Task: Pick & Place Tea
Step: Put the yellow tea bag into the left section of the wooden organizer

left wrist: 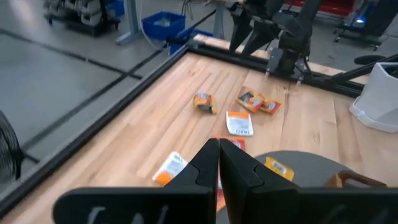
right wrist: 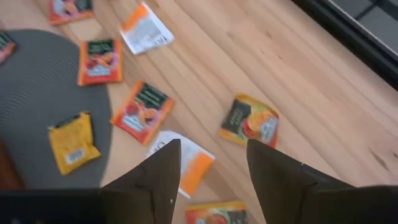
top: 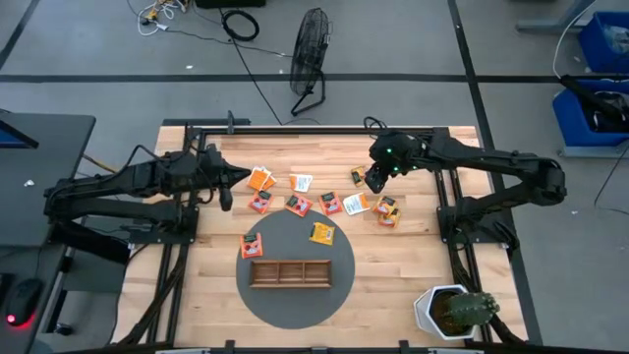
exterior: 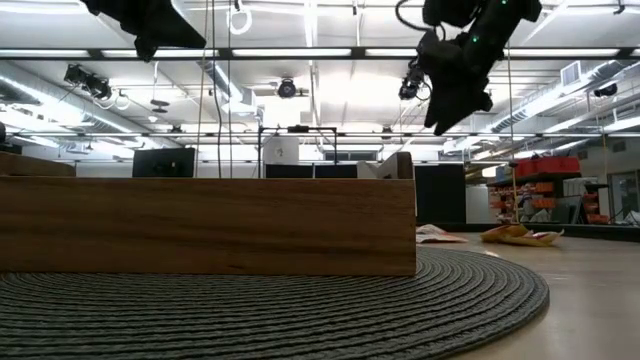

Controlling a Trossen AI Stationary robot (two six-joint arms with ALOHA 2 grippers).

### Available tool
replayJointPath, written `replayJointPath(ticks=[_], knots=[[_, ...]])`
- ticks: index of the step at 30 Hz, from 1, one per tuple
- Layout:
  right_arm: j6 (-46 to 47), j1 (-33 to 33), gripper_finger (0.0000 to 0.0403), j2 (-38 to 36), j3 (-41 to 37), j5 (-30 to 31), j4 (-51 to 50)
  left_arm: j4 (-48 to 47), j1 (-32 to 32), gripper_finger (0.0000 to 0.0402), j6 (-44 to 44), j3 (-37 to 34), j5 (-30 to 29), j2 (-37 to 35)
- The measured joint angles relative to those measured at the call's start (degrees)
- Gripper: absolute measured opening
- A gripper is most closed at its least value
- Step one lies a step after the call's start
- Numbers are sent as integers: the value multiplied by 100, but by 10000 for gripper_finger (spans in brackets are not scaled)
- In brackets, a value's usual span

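High view: open right pincer (top: pixel 372 180) above tea sachets (top: pixel 356 204)

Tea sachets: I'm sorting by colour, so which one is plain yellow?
The yellow sachet lying on the round grey mat, just above the wooden tray. The others are orange, red or white.

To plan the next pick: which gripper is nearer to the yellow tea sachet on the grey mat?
The right gripper, open above the sachets beyond the yellow tea sachet. The left gripper is shut, farther off.
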Motion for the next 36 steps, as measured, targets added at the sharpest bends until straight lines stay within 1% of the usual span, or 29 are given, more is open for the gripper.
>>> replayJointPath(ticks=[4,12,21,25,31,34,36], knots=[[-148,-183,189,177,0,-98,-83,-245,1,17,-161,0,1,0],[-380,-550,190,790,0,-142,-104,-278,-1,17,-155,0,1,0],[-225,-764,214,1624,-7,-133,-93,-278,1,17,-155,-2,1,0],[-231,-769,217,1690,-7,-131,-36,-362,1,17,-206,-2,-14,0],[-334,-828,215,1690,-7,-150,99,-952,1,17,-749,-4,-641,0],[-379,-909,215,1690,-7,-157,108,-1104,1,17,-919,-7,-692,-2],[-379,-988,215,1690,-7,-264,110,-1190,8,17,-1059,-7,-711,0]])
